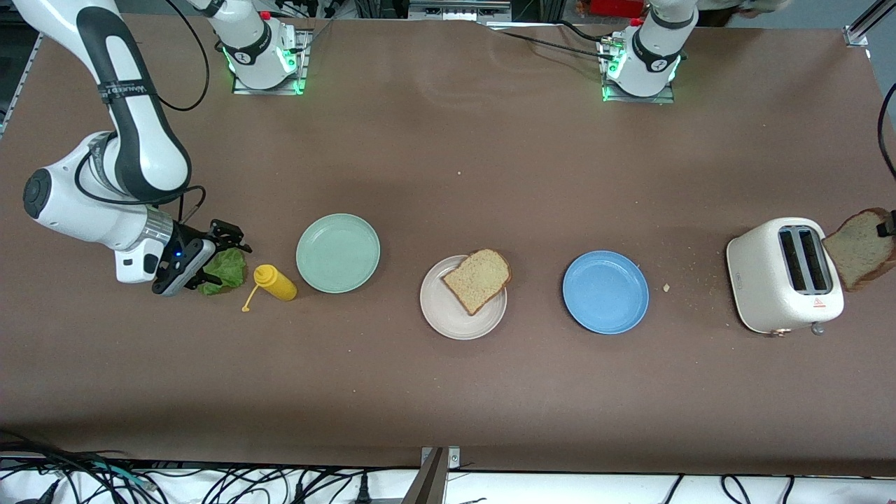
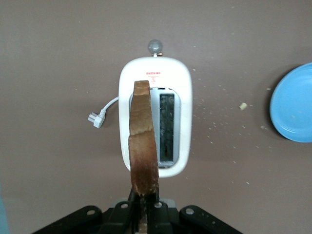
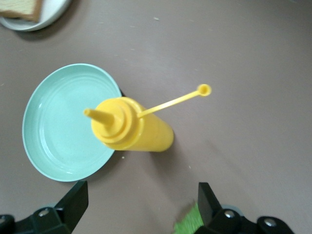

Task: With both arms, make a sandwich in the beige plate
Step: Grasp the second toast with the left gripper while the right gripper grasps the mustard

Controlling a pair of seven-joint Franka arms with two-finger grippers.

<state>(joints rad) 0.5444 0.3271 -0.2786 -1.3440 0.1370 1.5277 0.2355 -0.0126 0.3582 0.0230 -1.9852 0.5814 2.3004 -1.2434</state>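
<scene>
The beige plate (image 1: pixel 448 318) sits mid-table with one slice of bread (image 1: pixel 477 280) lying on it, overhanging the rim. My left gripper (image 1: pixel 887 222) is shut on a second bread slice (image 1: pixel 859 248) and holds it on edge above the white toaster (image 1: pixel 784 275); the left wrist view shows the slice (image 2: pixel 143 141) standing in the shut gripper (image 2: pixel 144 210) over the toaster (image 2: pixel 183 117). My right gripper (image 1: pixel 229 238) is open, low over the green lettuce leaf (image 1: pixel 222 271) at the right arm's end of the table. In the right wrist view the gripper (image 3: pixel 141 204) is open, with the lettuce (image 3: pixel 189 225) by one finger.
A yellow squeeze bottle (image 1: pixel 275 282) lies beside the lettuce, its cap hanging open. A mint-green plate (image 1: pixel 338 253) is between the bottle and the beige plate. A blue plate (image 1: pixel 605 292) is between the beige plate and the toaster. Crumbs lie near the toaster.
</scene>
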